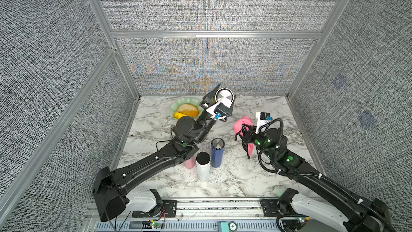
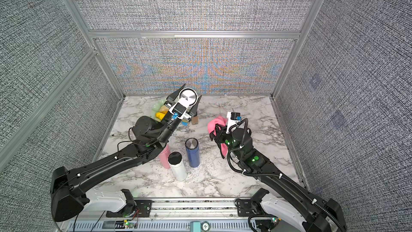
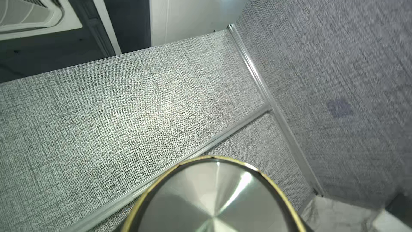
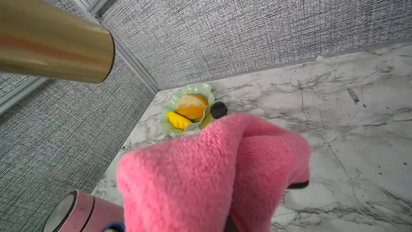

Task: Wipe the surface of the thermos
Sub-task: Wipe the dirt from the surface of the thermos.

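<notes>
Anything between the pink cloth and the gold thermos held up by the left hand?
Nothing. In a top view only bare marble table shows between the cloth and the thermos; the two are apart, not touching.

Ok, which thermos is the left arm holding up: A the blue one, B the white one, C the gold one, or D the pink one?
C: the left fingers clamp the gold thermos, lifted clear of the marble table.

Your top views both look steeply down over the whole table. The left wrist camera tilts upward, thermos tight at its jaws; the right has cloth tight at its jaws.
</notes>
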`<state>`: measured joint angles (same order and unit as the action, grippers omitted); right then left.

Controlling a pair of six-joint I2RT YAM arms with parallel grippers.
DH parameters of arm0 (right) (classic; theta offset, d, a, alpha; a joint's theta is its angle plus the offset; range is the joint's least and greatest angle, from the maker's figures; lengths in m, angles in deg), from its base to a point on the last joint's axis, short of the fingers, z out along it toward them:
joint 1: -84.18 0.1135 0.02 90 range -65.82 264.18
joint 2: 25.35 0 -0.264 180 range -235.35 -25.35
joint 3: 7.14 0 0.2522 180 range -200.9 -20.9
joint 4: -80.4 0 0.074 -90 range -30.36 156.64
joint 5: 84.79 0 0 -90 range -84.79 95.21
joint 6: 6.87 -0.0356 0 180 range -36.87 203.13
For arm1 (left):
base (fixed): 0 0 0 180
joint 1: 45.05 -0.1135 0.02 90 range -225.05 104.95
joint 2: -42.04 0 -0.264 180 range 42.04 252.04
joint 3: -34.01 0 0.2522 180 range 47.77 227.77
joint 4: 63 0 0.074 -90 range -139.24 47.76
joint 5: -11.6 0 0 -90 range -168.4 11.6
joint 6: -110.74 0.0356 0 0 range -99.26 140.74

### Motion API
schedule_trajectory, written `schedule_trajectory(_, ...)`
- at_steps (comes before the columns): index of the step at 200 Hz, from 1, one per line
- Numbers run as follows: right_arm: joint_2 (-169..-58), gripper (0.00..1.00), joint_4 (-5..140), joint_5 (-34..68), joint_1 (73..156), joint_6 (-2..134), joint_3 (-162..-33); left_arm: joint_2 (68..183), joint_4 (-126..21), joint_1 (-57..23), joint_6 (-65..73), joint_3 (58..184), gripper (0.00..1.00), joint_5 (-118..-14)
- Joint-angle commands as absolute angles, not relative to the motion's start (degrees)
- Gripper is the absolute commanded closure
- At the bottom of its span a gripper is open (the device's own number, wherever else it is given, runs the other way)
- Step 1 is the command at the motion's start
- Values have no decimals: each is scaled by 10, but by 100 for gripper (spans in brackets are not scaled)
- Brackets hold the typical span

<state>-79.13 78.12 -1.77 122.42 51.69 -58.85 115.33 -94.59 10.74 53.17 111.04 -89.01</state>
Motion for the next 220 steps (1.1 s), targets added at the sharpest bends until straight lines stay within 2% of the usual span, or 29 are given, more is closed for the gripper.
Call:
schedule_trajectory(1,-796,100,865,58,1224,514,-578,1119,-1029,107,404,1095,100,-913)
schedule_trajectory(50,-815,100,942,117,1223,488,-550,1057,-968,107,211,1089,100,-928)
schedule_trajectory(76,-792,100,930,56,1222,461,-553,1058,-920,108,163,1131,100,-963)
schedule_trajectory(92,-768,100,920,13,1223,407,-544,1059,-841,107,130,1180,100,-965)
schedule_trajectory(119,-768,100,1059,15,1224,389,-488,1041,-804,107,79,1170,100,-886)
schedule_trajectory(145,-780,100,1121,63,1227,422,-488,1033,-822,108,60,1144,100,-774)
schedule_trajectory(162,-801,100,1175,103,1227,435,-495,1041,-801,108,55,1151,100,-740)
schedule_trajectory(197,-858,100,1215,169,1231,436,-543,1058,-819,108,87,1140,100,-765)
schedule_trajectory(220,-860,100,1233,172,1232,429,-527,1069,-835,107,123,1136,100,-770)
